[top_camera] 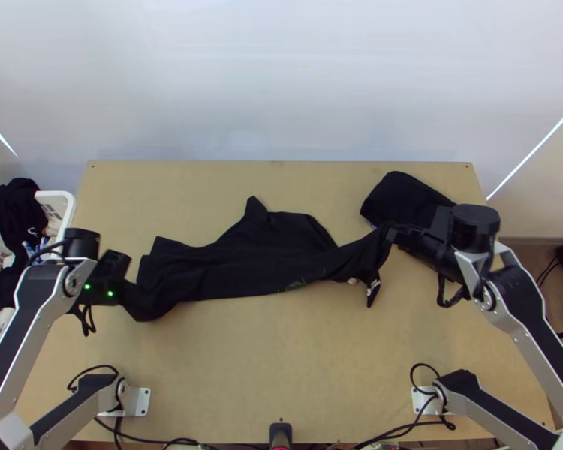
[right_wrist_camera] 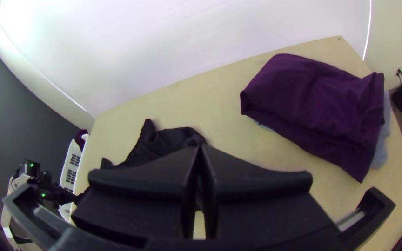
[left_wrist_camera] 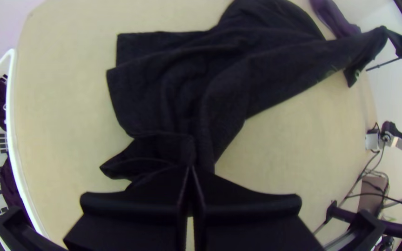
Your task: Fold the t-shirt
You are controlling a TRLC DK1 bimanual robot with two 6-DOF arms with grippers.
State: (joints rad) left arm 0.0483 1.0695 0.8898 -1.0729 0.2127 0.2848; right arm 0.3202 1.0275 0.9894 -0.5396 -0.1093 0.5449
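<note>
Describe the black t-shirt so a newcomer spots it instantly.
Look at the middle of the wooden table. The black t-shirt stretches bunched across it, pinched by the left gripper and the right gripper, unlike the folded dark cloth at the far right.

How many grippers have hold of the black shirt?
2. The left gripper pinches the black shirt at the end nearer the white basket; the right gripper pinches the opposite end, near the dark folded cloth.
</note>
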